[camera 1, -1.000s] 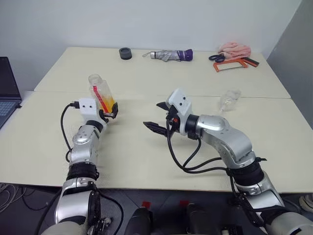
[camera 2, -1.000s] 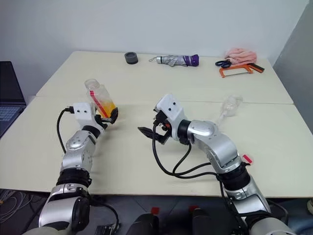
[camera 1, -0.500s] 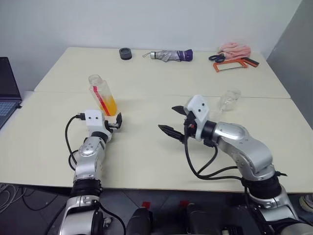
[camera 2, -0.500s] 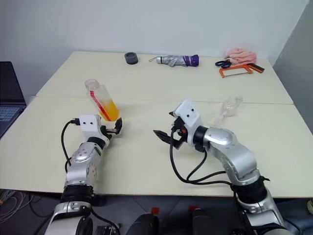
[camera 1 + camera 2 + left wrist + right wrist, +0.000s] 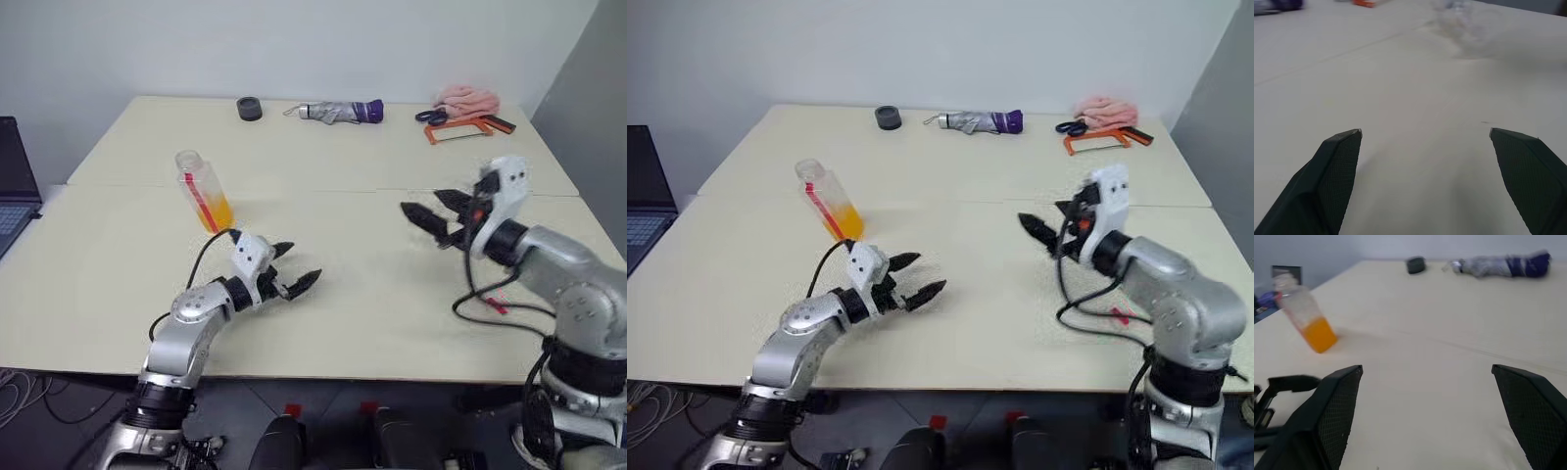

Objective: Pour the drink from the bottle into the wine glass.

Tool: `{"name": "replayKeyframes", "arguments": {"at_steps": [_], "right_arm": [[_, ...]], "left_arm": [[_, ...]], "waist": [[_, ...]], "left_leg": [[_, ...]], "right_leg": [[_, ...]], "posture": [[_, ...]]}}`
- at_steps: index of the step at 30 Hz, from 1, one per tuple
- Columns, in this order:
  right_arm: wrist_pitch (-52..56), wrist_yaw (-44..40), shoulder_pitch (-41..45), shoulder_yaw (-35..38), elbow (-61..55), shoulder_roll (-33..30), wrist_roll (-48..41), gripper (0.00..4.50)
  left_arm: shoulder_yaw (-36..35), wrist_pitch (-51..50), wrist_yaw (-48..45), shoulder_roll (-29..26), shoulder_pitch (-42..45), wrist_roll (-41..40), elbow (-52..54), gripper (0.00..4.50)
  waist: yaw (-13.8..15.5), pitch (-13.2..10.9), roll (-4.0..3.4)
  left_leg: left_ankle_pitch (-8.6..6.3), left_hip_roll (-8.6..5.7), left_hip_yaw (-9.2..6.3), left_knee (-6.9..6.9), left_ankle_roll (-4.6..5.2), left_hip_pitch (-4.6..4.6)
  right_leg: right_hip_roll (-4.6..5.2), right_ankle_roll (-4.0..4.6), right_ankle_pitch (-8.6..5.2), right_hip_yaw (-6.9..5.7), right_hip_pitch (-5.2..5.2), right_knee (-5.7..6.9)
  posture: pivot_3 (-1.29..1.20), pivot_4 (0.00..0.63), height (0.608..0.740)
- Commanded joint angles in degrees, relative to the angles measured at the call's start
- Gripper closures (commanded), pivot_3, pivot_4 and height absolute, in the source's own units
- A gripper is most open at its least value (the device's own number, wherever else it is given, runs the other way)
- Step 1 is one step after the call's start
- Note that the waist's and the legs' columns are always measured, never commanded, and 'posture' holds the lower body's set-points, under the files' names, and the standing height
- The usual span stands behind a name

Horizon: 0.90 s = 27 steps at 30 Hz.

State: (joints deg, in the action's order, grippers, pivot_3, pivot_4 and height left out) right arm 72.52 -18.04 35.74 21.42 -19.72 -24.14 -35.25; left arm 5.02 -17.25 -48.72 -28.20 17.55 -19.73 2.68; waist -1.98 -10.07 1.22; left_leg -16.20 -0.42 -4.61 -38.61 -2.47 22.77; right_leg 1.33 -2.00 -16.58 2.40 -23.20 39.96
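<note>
The bottle stands on the table at the left, leaning in the picture, with the orange drink low in it; the right wrist view shows the bottle too. My left gripper hovers open and empty over the table's middle, well to the right of the bottle and nearer to me. My right gripper is open and empty above the right side of the table. A blurred clear shape far ahead in the left wrist view looks like the wine glass. In the eye views my right gripper covers it.
Along the far edge lie a black roll, a folded umbrella, an orange-framed saw with scissors, and a pink cloth. A laptop sits at the left. A seam runs across between two tables.
My left gripper moved away from the bottle, drew back and swung right to the table's middle. My right gripper travelled right and turned. The bottle stays where it was.
</note>
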Motion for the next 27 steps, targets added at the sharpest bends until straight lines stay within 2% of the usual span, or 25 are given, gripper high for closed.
{"name": "replayKeyframes", "arguments": {"at_steps": [1,7,16,21,27], "right_arm": [[2.3,2.3,4.0,3.4,9.9,-3.2,1.7,0.00],[-0.6,-4.8,11.8,-1.0,34.4,-9.5,3.6,0.00],[-9.6,-10.7,22.7,-3.2,63.8,-11.2,8.3,0.00],[-14.0,-14.4,25.8,-5.0,72.9,-10.6,10.7,0.00],[-16.4,-16.8,27.3,-6.0,77.9,-9.4,12.4,0.00]], "left_arm": [[1.7,-1.4,-10.6,-3.3,3.6,-3.7,1.7,0.01],[6.2,-1.2,-25.0,-7.5,9.1,-3.7,-0.5,0.01],[7.6,1.2,-29.2,-7.3,10.7,-1.5,-2.1,0.01],[7.6,3.4,-30.0,-7.0,10.8,-0.5,-4.4,0.01],[7.6,5.5,-30.6,-6.8,10.8,0.3,-6.3,0.01]], "waist": [[0.0,0.0,0.00],[-0.2,0.0,-0.05],[-0.7,0.0,-0.06],[-1.0,0.0,-0.06],[-1.1,0.0,-0.07]], "left_leg": [[0.00,0.00,0.05,0.03,0.00,0.00],[0.01,-0.01,0.33,0.38,0.01,-0.06],[0.01,0.07,0.36,0.56,0.02,-0.04],[0.01,0.08,0.35,0.56,0.02,-0.01],[0.01,0.09,0.34,0.56,0.02,0.00]], "right_leg": [[0.00,0.01,0.00,-0.01,0.00,-0.02],[-0.01,0.03,-0.02,0.11,-0.06,-0.16],[-0.03,0.04,-0.02,0.11,-0.07,-0.40],[0.02,0.04,-0.01,0.10,-0.07,-0.43],[0.01,0.04,-0.01,0.10,-0.07,-0.42]], "posture": [[0.00,0.150,0.740],[0.00,0.150,0.740],[0.00,0.150,0.740],[0.00,0.150,0.740],[0.00,0.150,0.740]]}}
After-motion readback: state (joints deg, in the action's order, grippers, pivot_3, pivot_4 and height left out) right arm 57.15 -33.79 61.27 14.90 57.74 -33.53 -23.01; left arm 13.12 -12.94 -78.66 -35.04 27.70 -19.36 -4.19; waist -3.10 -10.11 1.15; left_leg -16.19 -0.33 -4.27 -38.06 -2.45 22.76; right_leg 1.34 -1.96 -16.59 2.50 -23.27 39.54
